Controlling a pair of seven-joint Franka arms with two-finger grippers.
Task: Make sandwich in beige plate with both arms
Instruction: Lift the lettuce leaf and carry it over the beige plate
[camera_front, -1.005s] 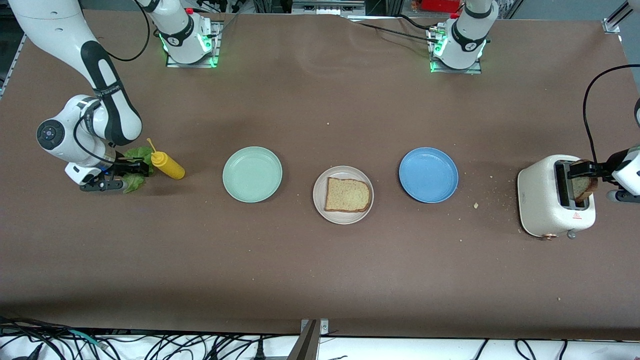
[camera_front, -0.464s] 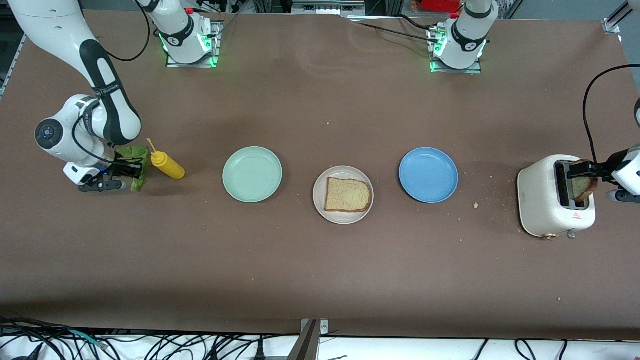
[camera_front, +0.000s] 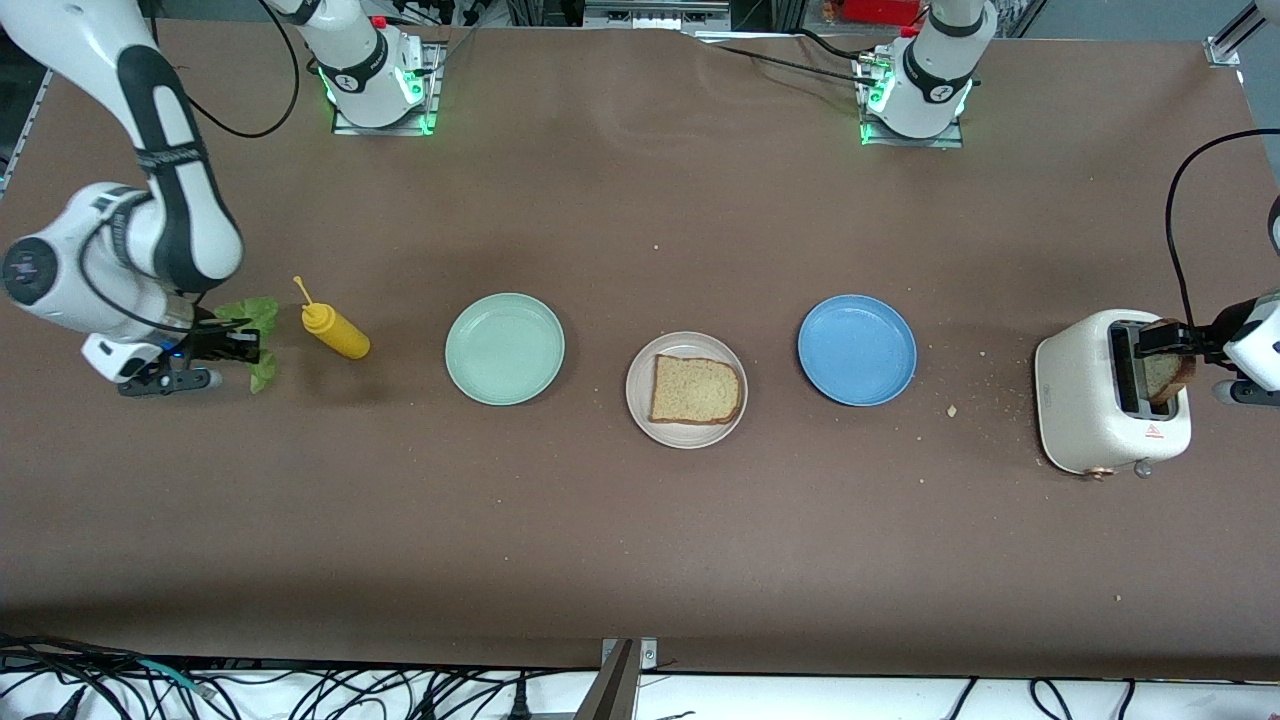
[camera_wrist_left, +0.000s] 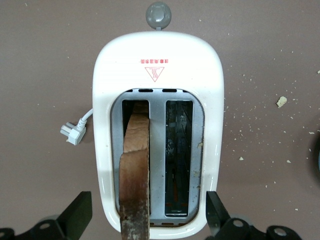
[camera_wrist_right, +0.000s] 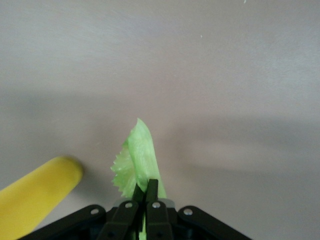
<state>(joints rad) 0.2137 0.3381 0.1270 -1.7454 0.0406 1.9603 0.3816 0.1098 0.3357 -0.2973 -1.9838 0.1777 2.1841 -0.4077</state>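
One brown-crusted bread slice (camera_front: 696, 389) lies flat on the beige plate (camera_front: 640, 402) at the table's middle. A second slice (camera_front: 1168, 372) (camera_wrist_left: 136, 165) stands in one slot of the white toaster (camera_front: 1085, 400) (camera_wrist_left: 210, 75) at the left arm's end. My left gripper (camera_front: 1185, 345) (camera_wrist_left: 148, 220) hangs open over that slice, its fingers wide apart on either side. My right gripper (camera_front: 235, 345) (camera_wrist_right: 146, 187) is shut on the ruffled green lettuce leaf (camera_front: 258, 325) (camera_wrist_right: 137, 155), held above the table at the right arm's end.
A yellow squeeze bottle (camera_front: 337, 333) (camera_wrist_right: 35, 192) lies beside the lettuce. A mint-green plate (camera_front: 504, 349) and a blue plate (camera_front: 857, 349) flank the beige plate. Crumbs dot the table near the toaster, and its plug (camera_wrist_left: 74, 132) lies beside it.
My right gripper closed on the lettuce and carried it up and away from the yellow bottle, toward the right arm's end. The left arm has stayed put.
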